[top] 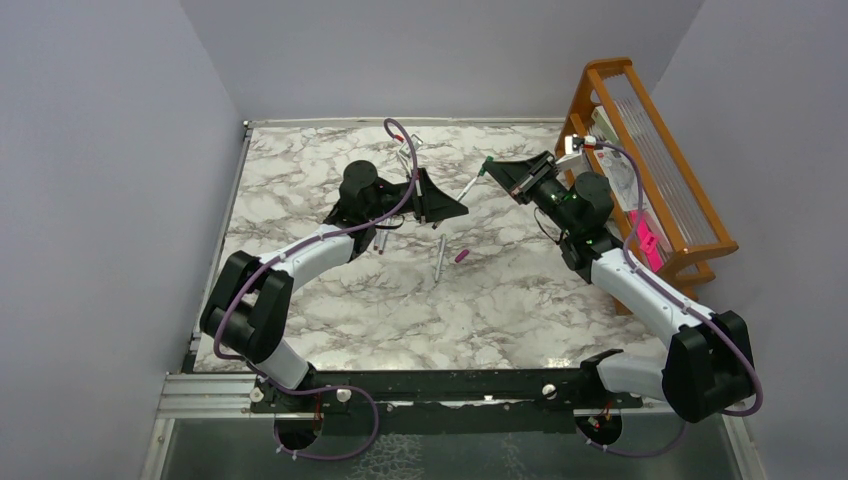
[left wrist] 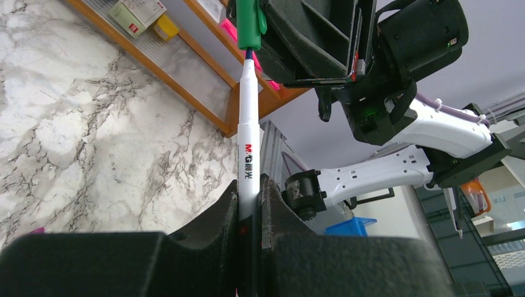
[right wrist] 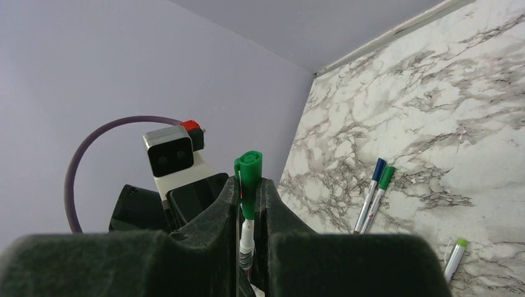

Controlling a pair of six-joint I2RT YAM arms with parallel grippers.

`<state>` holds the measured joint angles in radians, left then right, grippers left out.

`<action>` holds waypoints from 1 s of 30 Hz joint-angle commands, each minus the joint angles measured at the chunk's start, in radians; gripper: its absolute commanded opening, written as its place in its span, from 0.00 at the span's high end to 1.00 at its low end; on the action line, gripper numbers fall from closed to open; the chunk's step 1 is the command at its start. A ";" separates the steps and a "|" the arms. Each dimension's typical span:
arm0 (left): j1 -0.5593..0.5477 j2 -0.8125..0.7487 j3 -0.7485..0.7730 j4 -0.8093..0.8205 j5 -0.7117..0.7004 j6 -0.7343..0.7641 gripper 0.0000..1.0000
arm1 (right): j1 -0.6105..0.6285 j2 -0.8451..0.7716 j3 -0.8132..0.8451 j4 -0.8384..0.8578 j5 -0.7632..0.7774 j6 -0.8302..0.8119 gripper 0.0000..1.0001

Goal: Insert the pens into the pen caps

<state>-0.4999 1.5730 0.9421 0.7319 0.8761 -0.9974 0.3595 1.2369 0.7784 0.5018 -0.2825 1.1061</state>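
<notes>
Above the marble desk (top: pixel 420 320), our left fingers (left wrist: pixel 218 216) are clamping a slim white stick pen (left wrist: pixel 248 136) printed M&G, its dark tip meeting the mouth of the short green plastic cap (left wrist: pixel 250 28) that our right fingers (right wrist: pixel 276 204) are pinching.

My left fingers (left wrist: pixel 210 238) are matt black, faintly grainy plastic; the pen (left wrist: pixel 247 142) pinched between them is smooth, glossy white plastic with printed lettering. The green cap (right wrist: pixel 249 176) in my right fingers (right wrist: pixel 210 229) is shiny plastic too. The table (top: pixel 400 310) has a polished, marble-veined finish, and the rack (top: pixel 608 64) is varnished orange wood with ribbed clear panels.
</notes>
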 commanded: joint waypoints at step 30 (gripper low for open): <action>-0.007 0.020 0.037 0.041 0.026 -0.006 1.00 | -0.004 0.006 -0.025 0.052 -0.087 -0.004 0.99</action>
<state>-0.4999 1.5883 0.9424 0.7311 0.8871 -1.0016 0.3569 1.2434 0.7521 0.5243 -0.3214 1.1061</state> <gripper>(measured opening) 0.109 0.087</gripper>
